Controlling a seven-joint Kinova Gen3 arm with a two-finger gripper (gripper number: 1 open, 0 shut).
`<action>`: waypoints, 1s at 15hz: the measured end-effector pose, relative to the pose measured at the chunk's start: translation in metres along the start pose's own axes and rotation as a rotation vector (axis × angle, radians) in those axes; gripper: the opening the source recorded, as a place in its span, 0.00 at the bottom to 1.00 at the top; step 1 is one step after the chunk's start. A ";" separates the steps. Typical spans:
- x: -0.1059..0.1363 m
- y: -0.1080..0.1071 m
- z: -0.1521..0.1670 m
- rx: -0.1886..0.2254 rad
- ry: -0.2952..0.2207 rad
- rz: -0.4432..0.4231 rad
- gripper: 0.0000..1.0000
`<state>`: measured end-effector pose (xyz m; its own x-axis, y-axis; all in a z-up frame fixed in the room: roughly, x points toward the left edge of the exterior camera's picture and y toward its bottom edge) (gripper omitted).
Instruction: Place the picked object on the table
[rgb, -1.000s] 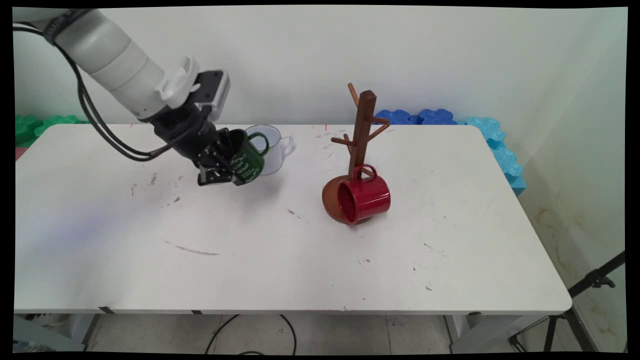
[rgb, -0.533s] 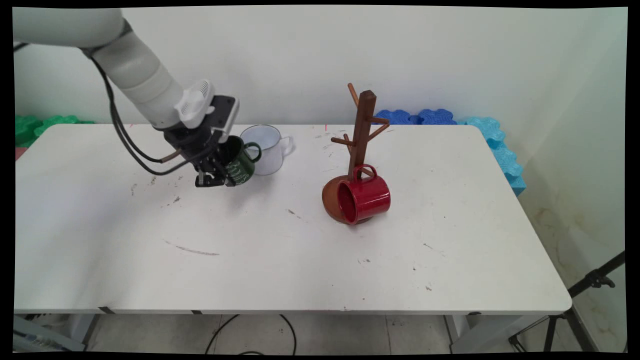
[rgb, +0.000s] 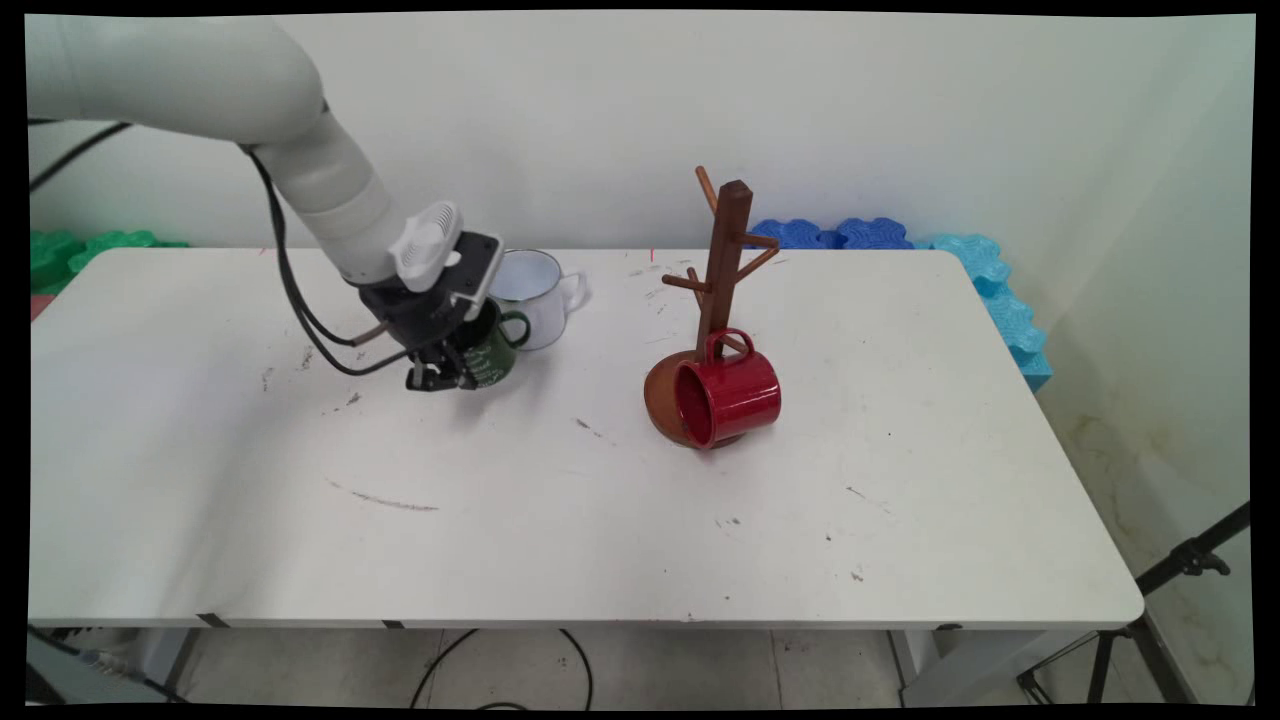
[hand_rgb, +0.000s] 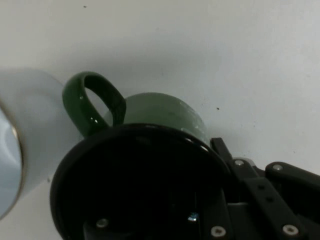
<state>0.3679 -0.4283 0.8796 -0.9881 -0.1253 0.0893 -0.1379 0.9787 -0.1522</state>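
The only lettering in view is white print on the side of the green mug (rgb: 492, 350), seen in the main view beside the gripper (rgb: 437, 378); it is too small to read. The hand view shows only a bit of the print, at the mug's right edge. Nothing else carries readable text.
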 end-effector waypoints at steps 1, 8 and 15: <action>0.001 -0.002 0.006 -0.004 -0.005 0.006 0.00; 0.008 -0.010 0.033 -0.025 -0.025 0.020 0.00; 0.014 -0.013 0.051 -0.051 -0.030 0.019 0.00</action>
<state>0.3524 -0.4512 0.8331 -0.9922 -0.1112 0.0572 -0.1166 0.9878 -0.1034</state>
